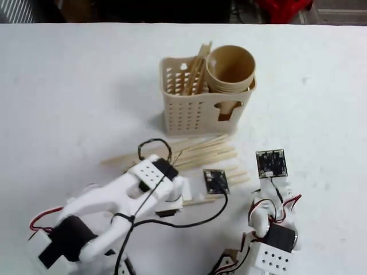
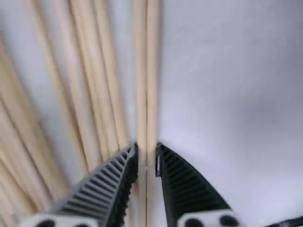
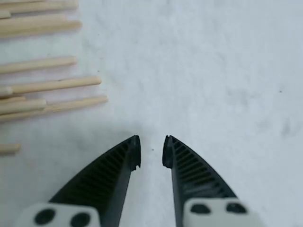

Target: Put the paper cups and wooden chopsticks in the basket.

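left gripper (image 2: 147, 155) clamped low, right gripper (image 3: 151, 152) slightly parted

No readable writing

No letter, number, label or sign could be read anywhere. The basket (image 1: 189, 114), the paper cups (image 1: 230, 66) and the wooden chopsticks (image 1: 206, 150) showed only plain surfaces. The small black boards (image 1: 217, 181) on the arms were too small for any print on them to be made out.
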Motion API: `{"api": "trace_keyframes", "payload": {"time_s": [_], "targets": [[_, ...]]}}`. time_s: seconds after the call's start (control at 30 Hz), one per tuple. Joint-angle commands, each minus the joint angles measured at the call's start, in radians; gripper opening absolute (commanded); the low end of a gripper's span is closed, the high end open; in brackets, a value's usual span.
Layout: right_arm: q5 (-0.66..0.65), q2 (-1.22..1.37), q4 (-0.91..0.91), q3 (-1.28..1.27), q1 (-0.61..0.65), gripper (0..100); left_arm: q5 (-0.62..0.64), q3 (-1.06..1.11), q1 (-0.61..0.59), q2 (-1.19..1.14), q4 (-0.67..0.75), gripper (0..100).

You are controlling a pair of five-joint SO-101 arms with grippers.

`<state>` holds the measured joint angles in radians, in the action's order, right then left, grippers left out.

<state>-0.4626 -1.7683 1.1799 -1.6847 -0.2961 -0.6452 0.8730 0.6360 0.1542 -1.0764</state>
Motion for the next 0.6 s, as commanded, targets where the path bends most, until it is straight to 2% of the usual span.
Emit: {"api": "trace_keyframes", "payload": {"time_s": [0.0,0.33,0.57], "targets": [[-0.011,-0.007,0.004,-0.006,-0.005,9.8,0.006,-0.029,-0.068,-0.004,-0.008,5],[-0.011,-0.007,0.004,-0.006,-0.005,9.8,0.014,-0.124,-0.240,-0.002,0.000,5],[-0.011,-0.007,0.004,-0.006,-0.005,9.8,0.015,-0.198,-0.259,0.004,-0.028,6]]}}
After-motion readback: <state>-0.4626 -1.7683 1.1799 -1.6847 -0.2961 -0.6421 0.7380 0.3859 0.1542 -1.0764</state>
